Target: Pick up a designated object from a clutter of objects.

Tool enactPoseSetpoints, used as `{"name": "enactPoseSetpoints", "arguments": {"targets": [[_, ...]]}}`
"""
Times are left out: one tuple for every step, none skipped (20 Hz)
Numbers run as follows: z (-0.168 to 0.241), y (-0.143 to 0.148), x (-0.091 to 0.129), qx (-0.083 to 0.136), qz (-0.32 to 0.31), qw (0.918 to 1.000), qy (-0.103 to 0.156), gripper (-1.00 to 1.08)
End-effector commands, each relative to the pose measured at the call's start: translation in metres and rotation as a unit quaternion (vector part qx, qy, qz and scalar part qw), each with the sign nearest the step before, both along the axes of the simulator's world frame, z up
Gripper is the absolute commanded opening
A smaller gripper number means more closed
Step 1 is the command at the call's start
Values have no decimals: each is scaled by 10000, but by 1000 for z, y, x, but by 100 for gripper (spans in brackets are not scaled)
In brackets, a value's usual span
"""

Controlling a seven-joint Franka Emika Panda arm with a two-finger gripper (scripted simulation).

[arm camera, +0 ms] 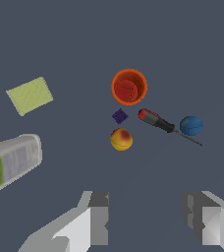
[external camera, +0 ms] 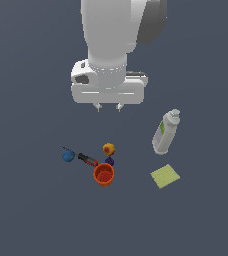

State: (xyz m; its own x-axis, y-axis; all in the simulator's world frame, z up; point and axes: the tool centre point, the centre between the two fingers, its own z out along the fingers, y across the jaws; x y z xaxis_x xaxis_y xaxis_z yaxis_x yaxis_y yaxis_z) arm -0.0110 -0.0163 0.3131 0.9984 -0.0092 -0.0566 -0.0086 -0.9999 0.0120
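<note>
The orange-red cup (external camera: 104, 175) stands upright on the grey floor, open end up; it also shows in the wrist view (arm camera: 128, 86). Close by it lie a purple cube (external camera: 109, 161), a yellow-orange ball (external camera: 109, 149), a red-black tool (external camera: 86, 159) and a blue ball (external camera: 68, 156). In the wrist view these are the cube (arm camera: 119, 116), the ball (arm camera: 121, 139), the tool (arm camera: 156, 121) and the blue ball (arm camera: 191, 125). My gripper (external camera: 108, 107) hangs high above the clutter, open and empty, fingers (arm camera: 98, 216) apart.
A white bottle (external camera: 166, 132) stands upright at the exterior view's right, with a yellow-green square pad (external camera: 165, 176) near it. Both show in the wrist view: bottle (arm camera: 11, 162), pad (arm camera: 29, 95).
</note>
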Motion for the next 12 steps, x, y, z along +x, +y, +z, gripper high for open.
{"name": "enactPoseSetpoints", "arguments": {"targets": [[-2,-1,3,13,-55,10000,39,28],[-4,-2,5,21,-87,9999,61,28],[-5,-2,7,30,-123,9999,85,28],[-7,-3,9,39,-162,9998,112,28],[-9,-4,12,50,-206,9997,142,28],[-11,-5,15,61,-254,9995,175,28],[-13,-6,18,73,-307,9993,211,28],[-16,-7,21,86,-363,9990,250,28],[-19,-8,24,99,-424,9986,293,28],[-22,-9,28,114,-490,9982,338,28],[-26,-11,31,129,-559,9976,387,28],[-30,-12,35,144,-632,9969,439,28]]}}
